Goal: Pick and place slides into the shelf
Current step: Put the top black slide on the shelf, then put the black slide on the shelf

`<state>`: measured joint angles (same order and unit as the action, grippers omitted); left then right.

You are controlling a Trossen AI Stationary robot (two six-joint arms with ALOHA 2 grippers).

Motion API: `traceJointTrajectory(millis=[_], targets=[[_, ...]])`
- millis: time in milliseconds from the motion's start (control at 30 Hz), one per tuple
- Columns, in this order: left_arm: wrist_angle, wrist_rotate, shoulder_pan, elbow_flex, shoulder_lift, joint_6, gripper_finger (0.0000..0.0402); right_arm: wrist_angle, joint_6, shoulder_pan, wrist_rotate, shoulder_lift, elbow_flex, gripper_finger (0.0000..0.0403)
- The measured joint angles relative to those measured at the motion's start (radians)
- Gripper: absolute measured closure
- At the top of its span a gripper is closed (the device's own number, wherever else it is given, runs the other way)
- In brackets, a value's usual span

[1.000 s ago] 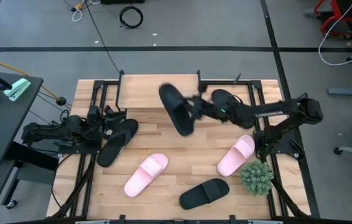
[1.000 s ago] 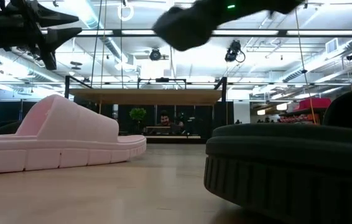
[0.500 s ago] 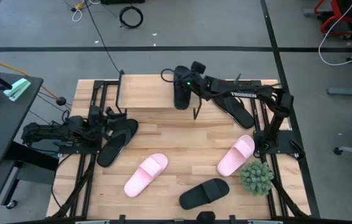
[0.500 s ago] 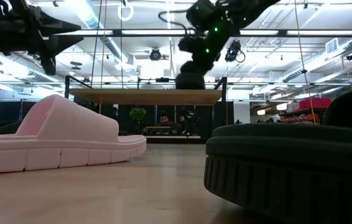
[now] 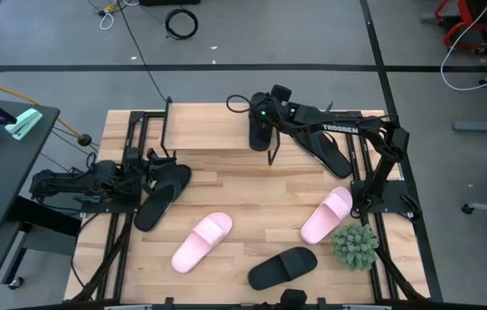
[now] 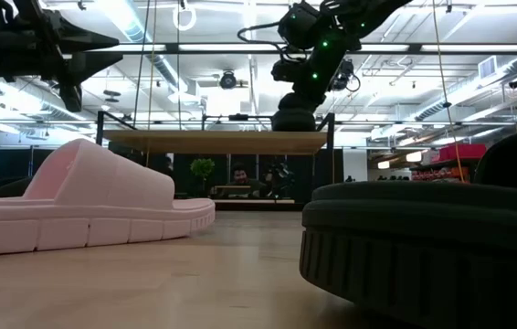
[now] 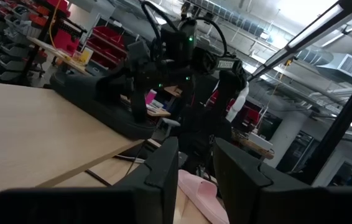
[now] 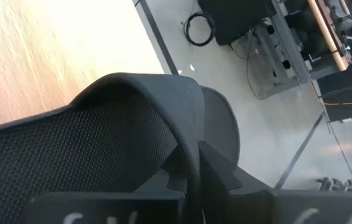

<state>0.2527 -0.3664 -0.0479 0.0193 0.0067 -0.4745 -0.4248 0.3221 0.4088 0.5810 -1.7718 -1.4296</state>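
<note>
The shelf (image 5: pixel 209 129) stands at the table's far edge, its light wood top board (image 6: pixel 213 142) on a black frame. My right gripper (image 5: pixel 261 116) reaches over the board's right end, shut on a black broad-band slide (image 5: pixel 259 136). My left gripper (image 5: pixel 153 164) waits open at the table's left, above a thin black flip-flop (image 5: pixel 162 194). The second flip-flop (image 5: pixel 328 153) lies under my right arm. Two pink slides (image 5: pixel 202 241) (image 5: pixel 327 215) and the other black slide (image 5: pixel 282 267) lie flat on the near half. My right gripper pinches the black slide's broad band at its edge (image 8: pixel 187 140), one finger under the band and one outside it. It comes from above and from the table's right. The slide (image 6: pixel 293 119) lies below the fingers on the shelf's top board.
A spiky green plant ball (image 5: pixel 354 245) sits near the right edge beside a pink slide. The left part of the top board (image 5: pixel 196 127) is bare. In the low view a pink slide (image 6: pixel 85 206) and a black slide (image 6: pixel 432 247) fill the foreground.
My right gripper carried the black slide from above the table's middle toward the far edge and down onto the right end of the shelf's top board. The slide turned from slanting to lying along the near-far line. The gripper stayed shut on it.
</note>
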Motion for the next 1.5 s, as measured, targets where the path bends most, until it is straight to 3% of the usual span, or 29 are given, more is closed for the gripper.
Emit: traceJointTrajectory(millis=[133,533,767,900,967,1067,1167,1400,1500], targets=[[-0.014,0.0,0.0,0.0,0.0,-0.056,0.0299,-0.014,-0.015,0.0,0.001,0.001,0.0,0.036],[-0.019,0.0,0.0,0.0,0.0,-0.066,0.0306,-0.028,-0.006,-0.02,-0.005,0.018,0.0,0.0254],[-0.024,0.001,0.0,0.0,0.0,-0.066,0.0307,-0.082,-0.012,-0.074,-0.01,0.095,0.0,0.0242],[-0.031,0.001,0.0,0.0,0.0,-0.068,0.0312,-0.226,-0.111,-0.135,-0.046,0.166,0.0,0.0246],[-0.043,0.001,0.0,0.0,0.0,-0.089,0.0315,-0.337,-0.211,-0.179,-0.132,0.207,0.0,0.025],[-0.068,0.006,0.0,0.0,0.0,-0.116,0.0317,-0.493,-0.385,-0.261,-0.398,0.255,0.001,0.0256],[-0.105,0.029,0.0,0.0,0.0,-0.116,0.0316,-0.516,-0.476,-0.391,-0.583,0.281,0.06,0.0259],[-0.062,0.198,-0.002,0.0,0.0,-0.059,0.0321,-0.469,-0.639,-0.736,-0.622,0.286,0.229,0.0261],[0.003,0.224,-0.002,0.0,0.0,0.008,0.0323,-0.469,-0.751,-0.843,-0.622,0.287,0.276,0.0261]])
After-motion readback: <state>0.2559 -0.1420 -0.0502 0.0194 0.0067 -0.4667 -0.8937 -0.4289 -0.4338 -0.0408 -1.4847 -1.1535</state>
